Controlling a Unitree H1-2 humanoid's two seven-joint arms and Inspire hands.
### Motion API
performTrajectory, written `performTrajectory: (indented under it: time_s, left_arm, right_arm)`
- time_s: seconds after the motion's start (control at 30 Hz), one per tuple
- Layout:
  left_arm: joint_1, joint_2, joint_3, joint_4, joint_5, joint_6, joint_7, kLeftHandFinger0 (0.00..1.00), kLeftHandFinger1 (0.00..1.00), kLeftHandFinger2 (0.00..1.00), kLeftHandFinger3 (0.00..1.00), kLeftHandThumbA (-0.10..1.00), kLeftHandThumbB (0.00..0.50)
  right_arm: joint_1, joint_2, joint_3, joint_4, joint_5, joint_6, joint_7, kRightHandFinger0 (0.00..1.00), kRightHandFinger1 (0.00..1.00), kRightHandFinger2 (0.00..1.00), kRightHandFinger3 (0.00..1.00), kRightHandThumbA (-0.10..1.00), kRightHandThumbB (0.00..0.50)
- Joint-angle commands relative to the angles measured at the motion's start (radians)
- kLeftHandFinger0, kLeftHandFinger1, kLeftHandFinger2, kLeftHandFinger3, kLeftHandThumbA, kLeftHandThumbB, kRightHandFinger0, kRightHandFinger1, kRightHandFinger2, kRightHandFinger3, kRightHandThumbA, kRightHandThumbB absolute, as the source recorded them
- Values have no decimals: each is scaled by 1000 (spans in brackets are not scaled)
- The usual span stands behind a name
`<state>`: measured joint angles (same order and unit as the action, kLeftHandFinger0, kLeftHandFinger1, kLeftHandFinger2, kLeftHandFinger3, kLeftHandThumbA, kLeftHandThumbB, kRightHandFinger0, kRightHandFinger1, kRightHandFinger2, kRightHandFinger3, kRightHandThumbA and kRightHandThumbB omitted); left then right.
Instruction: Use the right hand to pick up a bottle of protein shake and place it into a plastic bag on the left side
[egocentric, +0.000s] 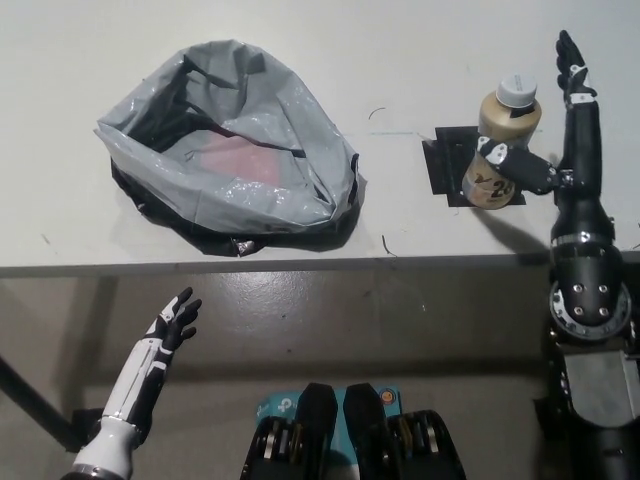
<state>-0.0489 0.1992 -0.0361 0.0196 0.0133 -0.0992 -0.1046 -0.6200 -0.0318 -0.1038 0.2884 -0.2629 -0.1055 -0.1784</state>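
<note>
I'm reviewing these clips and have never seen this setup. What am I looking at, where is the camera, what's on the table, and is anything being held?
This is a humanoid robot seen from a camera on its own head, looking steeply down. Its black right hand reaches over the white table, fingers spread beside the protein shake bottle, one of them against its front; it has no grip yet. The bottle stands upright on a black tape square. To the left lies an open grey plastic bag with something pinkish inside. The white left hand rests open below the table edge, holding nothing.
</note>
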Motion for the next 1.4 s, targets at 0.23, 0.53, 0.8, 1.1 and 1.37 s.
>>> performTrajectory:
  time_s: [0.23,0.53,0.8,1.1,1.37]
  left_arm:
    - [-9,11,7,-33,-22,-38,-21,1000,1000,1000,1000,1000,143]
    - [-9,11,9,-45,-21,-38,-22,1000,1000,1000,1000,1000,157]
    - [-12,12,11,-45,-28,-34,-22,1000,1000,1000,1000,1000,170]
    - [-12,13,7,-48,-20,-34,-21,1000,1000,1000,1000,1000,171]
    - [-23,16,8,-45,-13,-40,-17,1000,1000,1000,1000,1000,174]
  right_arm:
    - [-145,-6,-32,125,72,23,-37,1000,1000,1000,1000,1000,381]
    - [-176,-14,-23,211,71,28,-47,1000,1000,1000,1000,1000,406]
    - [-203,-19,-6,286,49,0,-80,1000,1000,1000,1000,1000,398]
    - [-253,-19,-12,415,77,-32,-95,1000,1000,1000,1000,1000,425]
    - [-353,21,-122,543,213,-130,-158,961,952,1000,1000,746,414]
